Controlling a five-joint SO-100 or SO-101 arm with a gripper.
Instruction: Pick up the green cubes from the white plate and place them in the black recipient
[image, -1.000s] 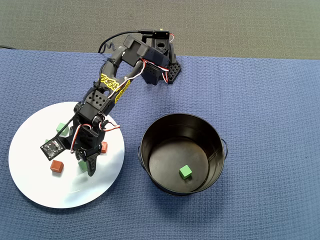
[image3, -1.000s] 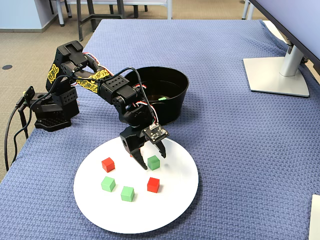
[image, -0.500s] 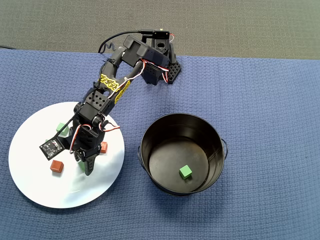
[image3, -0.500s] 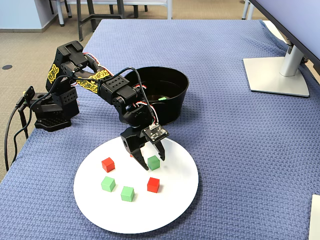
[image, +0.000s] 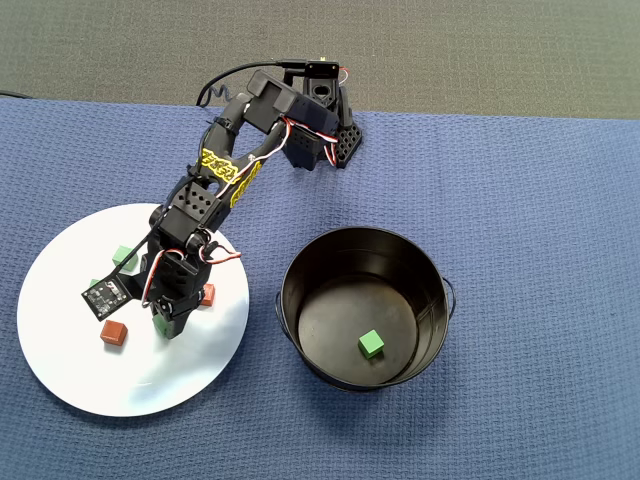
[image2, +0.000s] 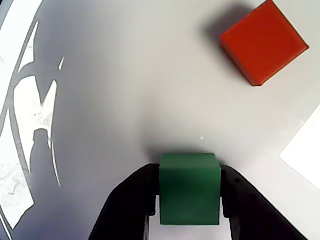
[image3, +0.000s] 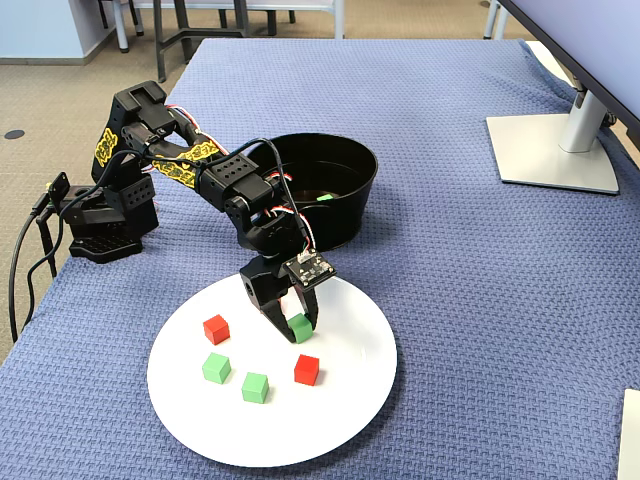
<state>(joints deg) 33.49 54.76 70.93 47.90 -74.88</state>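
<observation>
My gripper (image3: 298, 326) is shut on a green cube (image3: 300, 328) low on the white plate (image3: 335, 420). In the wrist view the green cube (image2: 190, 187) is pinched between both black fingers (image2: 132, 200), and the gripper (image2: 190, 192) points down at the plate (image2: 125, 75). From overhead the gripper (image: 165, 325) hides most of that cube. Two more green cubes (image3: 216, 368) (image3: 255, 387) lie on the plate's near left. The black recipient (image: 290, 325) stands to the right of the plate (image: 130, 385) with one green cube (image: 371, 344) on its bottom.
Red cubes (image3: 216, 328) (image3: 307, 369) lie on the plate close to the gripper; one red cube (image2: 262, 42) shows at the wrist view's upper right. The arm's base (image3: 105, 215) sits at the left. A monitor stand (image3: 555, 150) is at the far right on the blue cloth.
The jaws stood open around the green cube a second ago; they have closed onto it. The arm has barely shifted and the other cubes have not moved.
</observation>
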